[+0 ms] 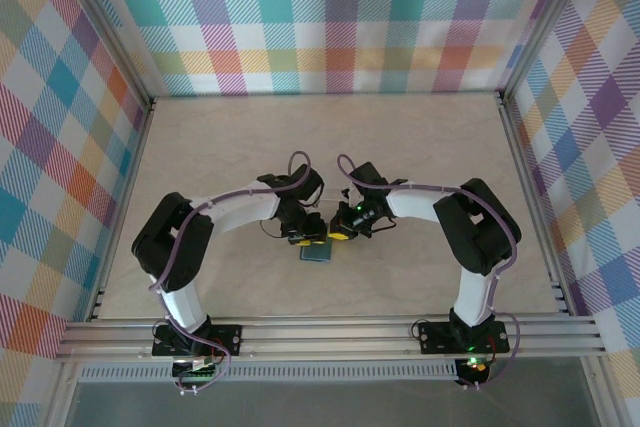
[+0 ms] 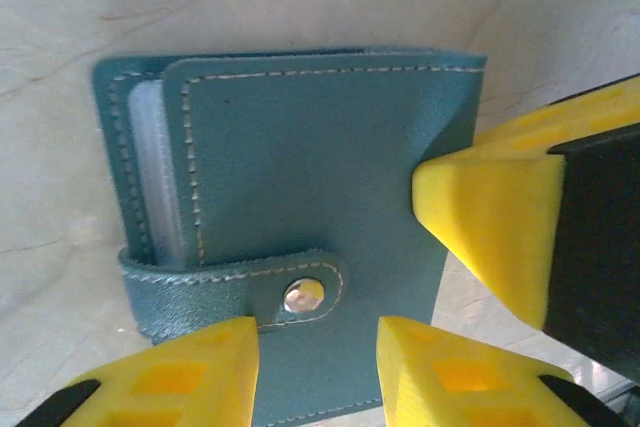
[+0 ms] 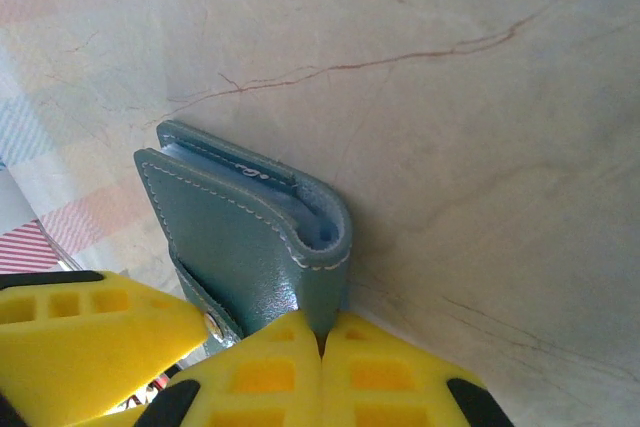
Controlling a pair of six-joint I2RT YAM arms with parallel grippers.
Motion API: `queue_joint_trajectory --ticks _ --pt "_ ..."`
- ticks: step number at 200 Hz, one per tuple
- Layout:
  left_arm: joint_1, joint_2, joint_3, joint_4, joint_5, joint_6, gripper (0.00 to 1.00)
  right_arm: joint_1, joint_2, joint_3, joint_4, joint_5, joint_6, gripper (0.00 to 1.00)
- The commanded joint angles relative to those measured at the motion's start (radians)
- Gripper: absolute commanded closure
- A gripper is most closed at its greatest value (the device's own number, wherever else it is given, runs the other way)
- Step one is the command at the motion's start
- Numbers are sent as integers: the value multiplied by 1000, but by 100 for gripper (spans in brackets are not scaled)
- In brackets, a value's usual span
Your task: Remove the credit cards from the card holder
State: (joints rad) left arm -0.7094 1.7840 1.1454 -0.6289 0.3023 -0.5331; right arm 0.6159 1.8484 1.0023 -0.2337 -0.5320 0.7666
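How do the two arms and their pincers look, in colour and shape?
Both the left arm and the right arm have white links between bulky black joints, each with a purple-grey cable along it. The pincer fingers are yellow wedges with square pockets. A green light glows near the right wrist.

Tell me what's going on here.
Two robot arms are working on a teal card holder on the table. The left claw is partly open, poised over the holder by its fastened snap tab. The right claw is shut, tips against the holder's folded edge; whether it pinches the leather is unclear. The holder is closed, so nothing has been taken out yet.
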Motion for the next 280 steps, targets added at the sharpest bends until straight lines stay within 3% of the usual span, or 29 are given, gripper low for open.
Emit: queue_joint_trajectory --ticks 1,44,86,160,215,280 --pt "-23 42 54 -31 14 34 64 7 -10 15 -35 3 -18 100" --pt "-56 106 125 -148 -157 44 60 7 -14 0 -27 1 -13 100" --pt "-80 142 140 -195 -216 57 58 6 -13 -2 -30 -2 -13 100" --pt "-95 163 148 -209 -268 59 79 7 -15 6 -46 13 -19 100" --pt "-72 87 132 -189 -231 51 92 7 -18 7 -68 27 -30 100" --pt "56 -51 16 -93 -77 13 98 7 -39 31 -167 73 -76 100"
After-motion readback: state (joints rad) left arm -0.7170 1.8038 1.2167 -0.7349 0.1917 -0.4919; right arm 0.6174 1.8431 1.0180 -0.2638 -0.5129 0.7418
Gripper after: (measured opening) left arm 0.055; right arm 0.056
